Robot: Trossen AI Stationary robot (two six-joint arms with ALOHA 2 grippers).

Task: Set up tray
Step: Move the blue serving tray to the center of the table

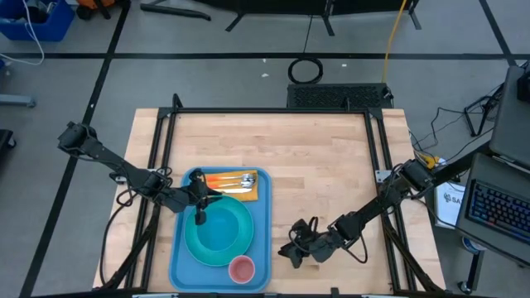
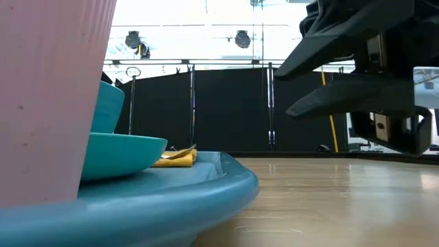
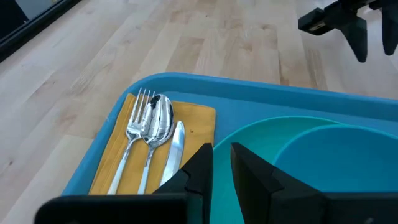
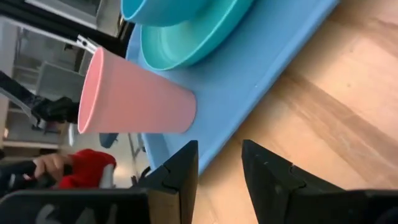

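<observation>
The left gripper (image 1: 199, 201), fingers narrowly parted and empty, hovers over the tray (image 1: 262, 240); the right gripper (image 1: 291, 248), slightly parted, waits beside it.

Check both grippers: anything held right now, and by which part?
Nothing held. Left gripper hovers empty over the tray, jaws slightly apart, beside the plate. Right gripper is open over bare table, off the tray.

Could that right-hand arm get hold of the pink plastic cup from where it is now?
Probably yes. The right gripper sits over bare wood just off the light-blue plastic tray, its fingers apart and empty. The pink plastic cup stands at the tray's near corner, with nothing between them.
</observation>
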